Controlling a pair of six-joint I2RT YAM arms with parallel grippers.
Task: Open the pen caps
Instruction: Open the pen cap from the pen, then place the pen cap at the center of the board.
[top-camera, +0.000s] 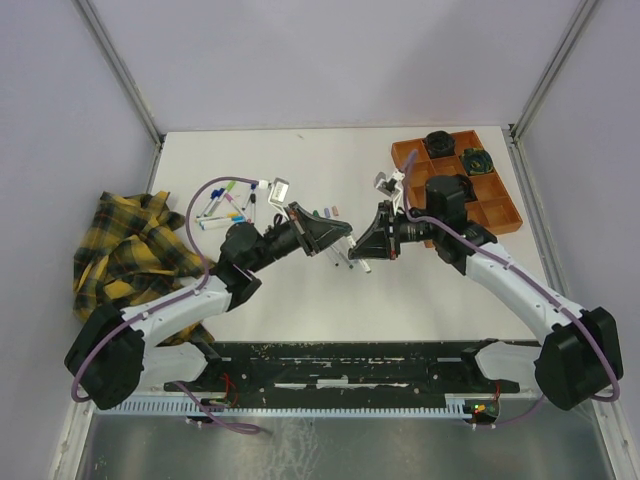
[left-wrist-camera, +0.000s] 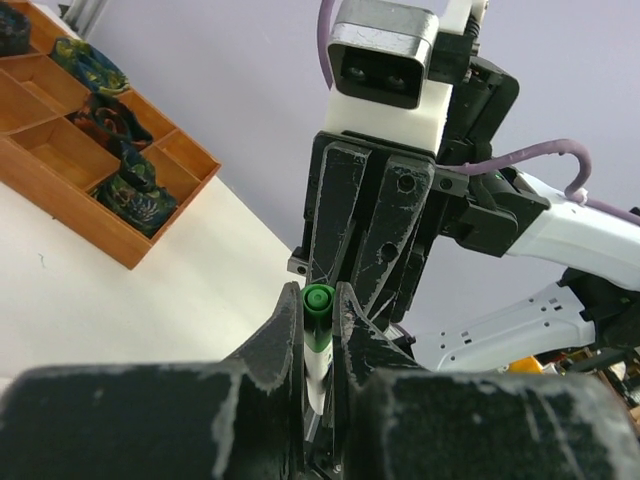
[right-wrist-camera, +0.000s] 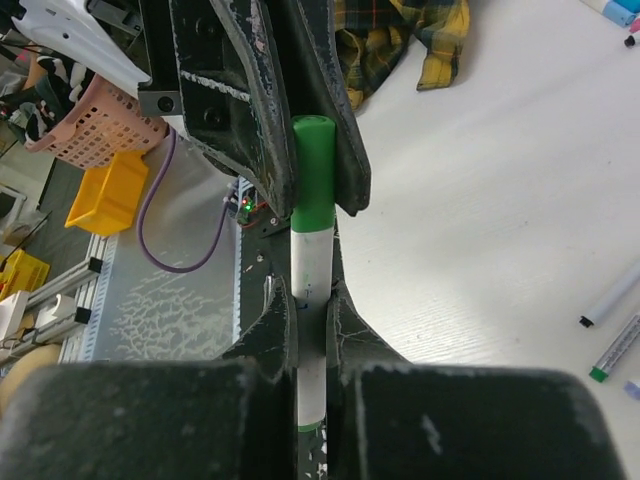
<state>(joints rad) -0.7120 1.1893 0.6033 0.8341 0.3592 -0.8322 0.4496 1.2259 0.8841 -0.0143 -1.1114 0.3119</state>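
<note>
Control: Where's the cap you're working on?

Operator: I have the green cap (right-wrist-camera: 312, 170) lifted off the counter (top-camera: 300, 300), near the middle of the overhead view. It sits on the end of a white barrel (right-wrist-camera: 311, 270). As far as I can see, cap and barrel meet without a gap, so the cap is not off yet.

Control: And the jaws?

Operator: My left jaws are pinched nearly closed on the green cap, one finger on each side of it. My right jaws are clamped on the white barrel just beside the cap's open end, with almost no gap showing. The two sets of fingertips face each other, very near. I can't tell whether they touch.

Control: Anything else around?

Operator: Some loose pens (top-camera: 225, 205) lie on the counter toward the far left, near a yellow plaid cloth (top-camera: 125, 250). My right wrist view shows more pens (right-wrist-camera: 608, 296) lying on the counter off to one side. The orange tray (top-camera: 495, 210) is at the far right with black round objects (top-camera: 437, 143) in its compartments, well apart from the pen I'm holding.
</note>
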